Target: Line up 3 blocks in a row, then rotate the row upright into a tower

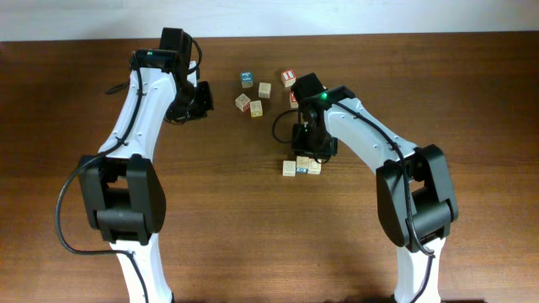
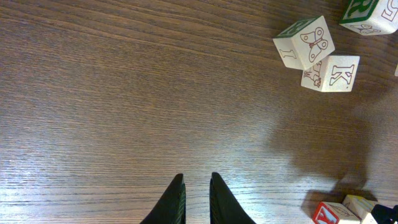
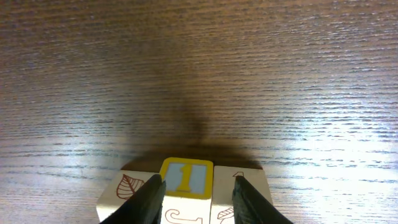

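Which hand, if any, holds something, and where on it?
Left hand: nothing. Right hand is over the yellow-framed block and the white block beside it; a firm hold cannot be told.

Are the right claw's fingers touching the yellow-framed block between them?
Cannot tell. In the right wrist view the right claw's left finger is by the yellow-framed block's left edge, its right finger over the white block next to it, but the frame bottom cuts off where contact would show.

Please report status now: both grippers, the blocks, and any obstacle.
Left gripper nearly shut, empty, over bare table. Right gripper over yellow-framed block and white block to its right, grip unconfirmed. Leaf-printed block touching alongside, crowding the finger.
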`<control>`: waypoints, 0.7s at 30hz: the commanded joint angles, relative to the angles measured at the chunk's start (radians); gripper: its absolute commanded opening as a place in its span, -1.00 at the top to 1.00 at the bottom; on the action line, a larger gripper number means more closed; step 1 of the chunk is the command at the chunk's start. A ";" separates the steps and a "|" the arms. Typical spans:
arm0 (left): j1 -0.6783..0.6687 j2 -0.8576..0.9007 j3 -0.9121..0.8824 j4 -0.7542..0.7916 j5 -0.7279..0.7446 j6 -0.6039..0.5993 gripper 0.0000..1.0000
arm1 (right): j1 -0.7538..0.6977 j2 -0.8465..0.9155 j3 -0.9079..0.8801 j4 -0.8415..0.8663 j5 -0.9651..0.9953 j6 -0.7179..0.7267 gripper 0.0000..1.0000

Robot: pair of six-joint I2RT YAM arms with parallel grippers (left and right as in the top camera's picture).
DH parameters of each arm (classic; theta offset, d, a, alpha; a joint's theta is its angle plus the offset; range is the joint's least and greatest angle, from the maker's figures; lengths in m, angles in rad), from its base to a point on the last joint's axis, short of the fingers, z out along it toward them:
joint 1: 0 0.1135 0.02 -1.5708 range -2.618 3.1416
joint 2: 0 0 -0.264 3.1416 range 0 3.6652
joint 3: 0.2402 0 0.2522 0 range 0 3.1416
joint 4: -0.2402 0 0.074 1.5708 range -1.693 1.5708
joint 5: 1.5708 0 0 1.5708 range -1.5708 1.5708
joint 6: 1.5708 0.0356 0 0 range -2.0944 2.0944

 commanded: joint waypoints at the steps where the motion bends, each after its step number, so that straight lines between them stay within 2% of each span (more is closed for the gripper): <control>1: 0.000 -0.003 0.016 -0.003 -0.001 -0.009 0.74 | 0.006 0.008 -0.018 -0.009 0.023 0.003 0.32; 11: 0.000 -0.003 0.016 -0.002 -0.001 -0.009 0.74 | -0.003 0.007 0.019 -0.046 0.016 -0.002 0.30; 14: 0.000 -0.003 0.016 -0.003 -0.001 -0.009 0.74 | -0.082 -0.006 0.207 -0.240 0.015 -0.013 0.15; 15: 0.000 -0.003 0.016 -0.003 -0.001 -0.009 0.74 | -0.112 -0.006 0.232 -0.314 0.004 -0.040 0.17; 17: -0.002 -0.003 0.016 -0.006 -0.015 -0.009 0.74 | -0.146 -0.003 0.168 -0.396 -0.053 -0.119 0.23; 21: -0.003 -0.003 0.016 -0.009 -0.016 -0.009 0.74 | -0.140 -0.003 0.024 -0.362 -0.053 -0.119 0.24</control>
